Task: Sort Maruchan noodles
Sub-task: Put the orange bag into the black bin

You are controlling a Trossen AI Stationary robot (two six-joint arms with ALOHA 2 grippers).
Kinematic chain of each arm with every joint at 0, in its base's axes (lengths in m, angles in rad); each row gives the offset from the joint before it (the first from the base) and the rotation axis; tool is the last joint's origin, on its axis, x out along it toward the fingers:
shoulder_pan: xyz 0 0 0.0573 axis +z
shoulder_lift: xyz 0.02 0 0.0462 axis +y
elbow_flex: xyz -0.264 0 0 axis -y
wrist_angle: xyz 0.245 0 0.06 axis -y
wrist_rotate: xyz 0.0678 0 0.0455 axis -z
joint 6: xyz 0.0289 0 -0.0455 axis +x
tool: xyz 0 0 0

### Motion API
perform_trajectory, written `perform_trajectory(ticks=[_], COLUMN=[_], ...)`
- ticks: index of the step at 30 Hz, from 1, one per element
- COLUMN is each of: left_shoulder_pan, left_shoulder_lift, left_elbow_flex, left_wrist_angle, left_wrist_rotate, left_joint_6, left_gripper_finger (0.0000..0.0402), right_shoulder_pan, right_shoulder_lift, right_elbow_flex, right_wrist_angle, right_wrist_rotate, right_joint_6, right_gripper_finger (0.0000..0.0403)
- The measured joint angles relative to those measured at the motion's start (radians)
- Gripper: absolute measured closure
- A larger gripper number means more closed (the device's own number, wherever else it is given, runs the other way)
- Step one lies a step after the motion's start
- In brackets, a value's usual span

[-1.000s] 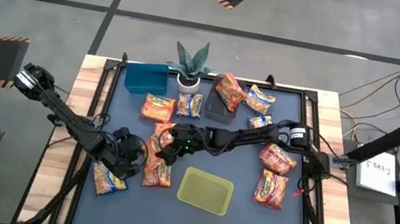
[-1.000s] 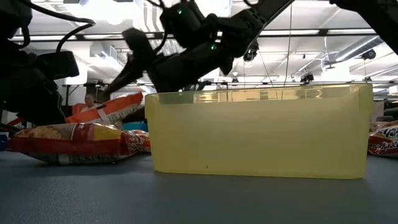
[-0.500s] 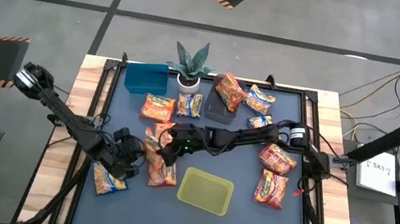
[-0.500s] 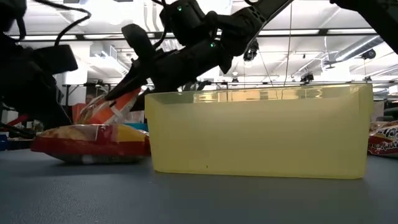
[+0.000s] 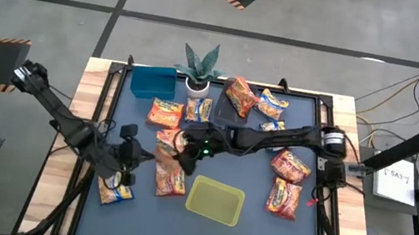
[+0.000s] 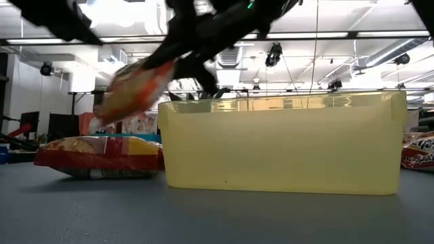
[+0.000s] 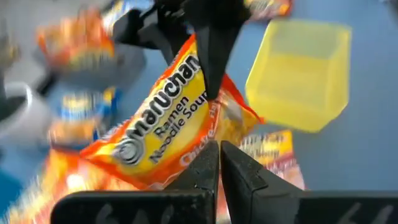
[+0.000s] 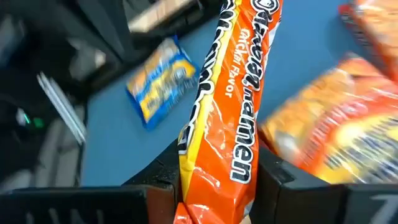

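Left gripper rising at nine o'clock of the table, fingers pressed together on nothing, just beside a red packet lying flat. Right gripper near centre, clamped on an orange packet and holding it clear of the table, with the yellow-green bin at five o'clock of it. Best to carry high enough to clear the bin's rim, avoid the left arm, release only once squarely over the matching bin. Other noodle packets scattered from twelve to three o'clock.
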Motion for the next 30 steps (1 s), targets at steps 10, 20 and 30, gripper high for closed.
perform_trajectory(ticks=[10,20,30], left_shoulder_pan=[0.001,0.002,0.002], left_shoulder_lift=[-0.038,0.004,0.042], left_elbow_flex=[-0.032,-0.046,-0.044], left_wrist_angle=[0.325,0.348,0.353], left_wrist_rotate=[-0.006,-0.12,-0.137], left_joint_6=[0.334,0.33,0.305], left_gripper_finger=[0.0402,0.0402,0.0402], right_shoulder_pan=[-0.028,-0.251,-0.499], right_shoulder_lift=[-0.354,-0.618,-0.591], right_elbow_flex=[-0.098,-0.358,-0.593], right_wrist_angle=[-0.368,-0.314,0.025], right_wrist_rotate=[0.248,0.337,0.243], right_joint_6=[-0.251,-0.472,-0.459], right_gripper_finger=[0.0299,0.0299,0.0298])
